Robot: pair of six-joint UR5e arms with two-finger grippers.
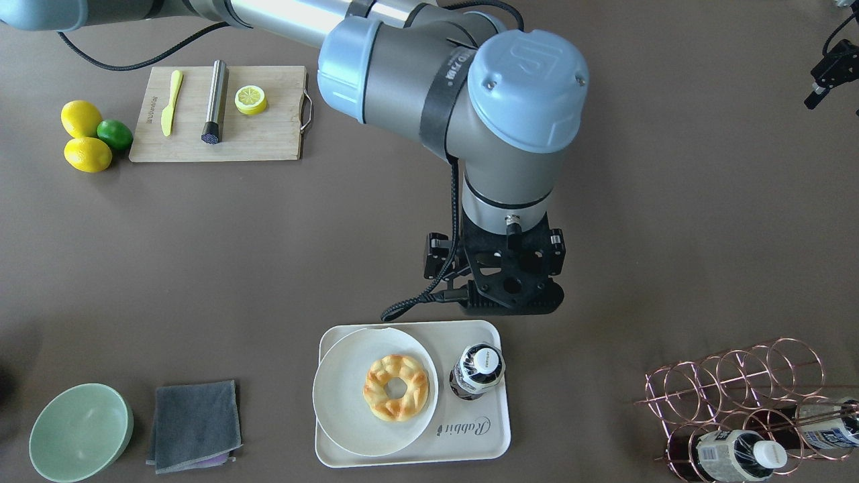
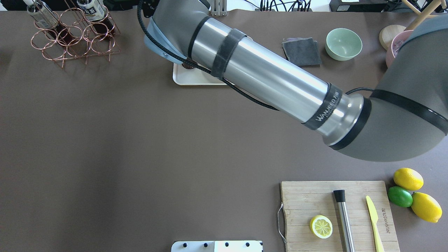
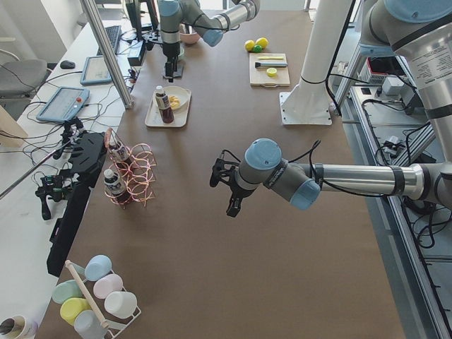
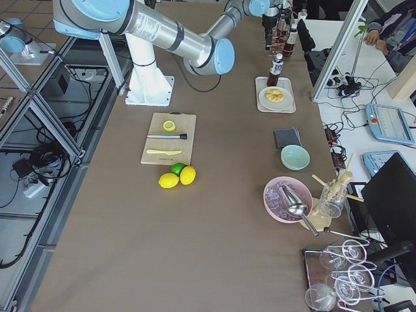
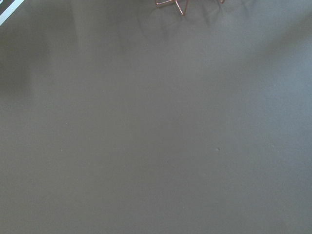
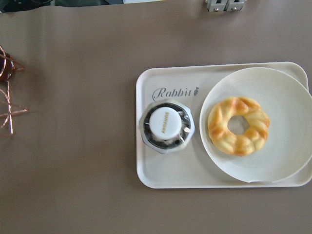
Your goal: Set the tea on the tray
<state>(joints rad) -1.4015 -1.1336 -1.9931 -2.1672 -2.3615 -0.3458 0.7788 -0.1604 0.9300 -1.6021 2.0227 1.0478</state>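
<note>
One tea bottle (image 1: 478, 370) stands upright on the cream tray (image 1: 470, 439), between the "Rabbit" lettering and a round white plate (image 1: 342, 402) holding a doughnut (image 1: 396, 388). In the right wrist view its white cap (image 6: 165, 123) shows from above on the tray (image 6: 163, 175). My right gripper (image 1: 511, 288) hovers just off the tray's robot-side edge, clear of the bottle. Its fingertips (image 6: 215, 5) sit wide apart with nothing between them. My left gripper (image 3: 226, 192) hangs over bare table, far from the tray. It is wide open.
A copper wire rack (image 1: 738, 396) holds two more tea bottles (image 1: 735, 456). A green bowl (image 1: 80, 433) and grey cloth (image 1: 194, 426) lie beside the tray. A cutting board (image 1: 268, 134), lemons (image 1: 87, 154) and a lime (image 1: 115, 134) lie near the robot.
</note>
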